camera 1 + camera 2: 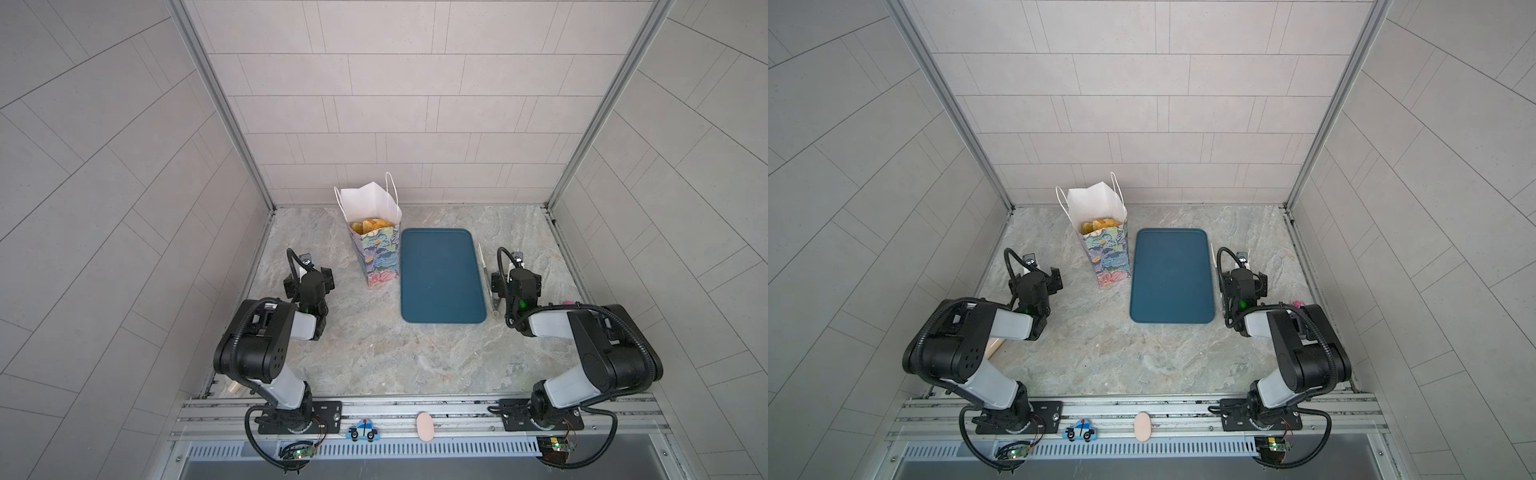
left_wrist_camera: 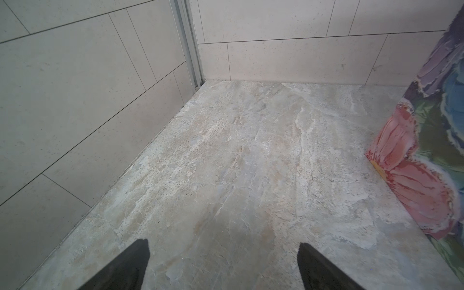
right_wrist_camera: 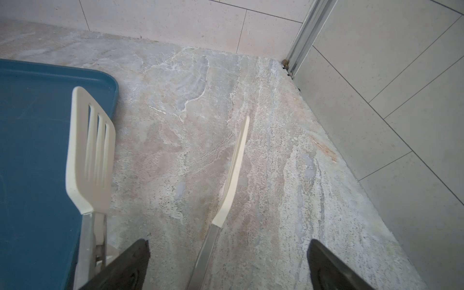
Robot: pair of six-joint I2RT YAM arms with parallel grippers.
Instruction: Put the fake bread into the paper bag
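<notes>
the paper bag [image 1: 376, 257] stands upright on the table [image 1: 374, 345], ahead of the left gripper [image 2: 222, 244] and off to its inner side. the two are near each other but not touching, and in the left wrist view only the bag's flowered corner shows. the bag's mouth gapes upward, which is what a drop from above needs. the fake bread [image 1: 371, 225] lies inside it as a golden heap below the rim, seen in both top views [image 1: 1100, 225]; how many pieces it holds cannot be counted.

the blue tray [image 1: 440, 274] lies between the two grippers, just beside the bag, with nothing on it. no bread shows on the table either, so the task looks finished or very nearly so.

both grippers are spread wide and hold nothing. each hangs low over bare table with its arm folded back, which looks like a resting pose rather than a reach.

a pair of white-tipped tongs [image 3: 88, 150] lies directly ahead of the right gripper [image 3: 228, 241]. one blade runs out between its fingers and the slotted blade appears over the tray's edge. any forward or downward move on that side could knock the tongs. on the left the path is free except for the bag's wall, which a sideways sweep could tip.
</notes>
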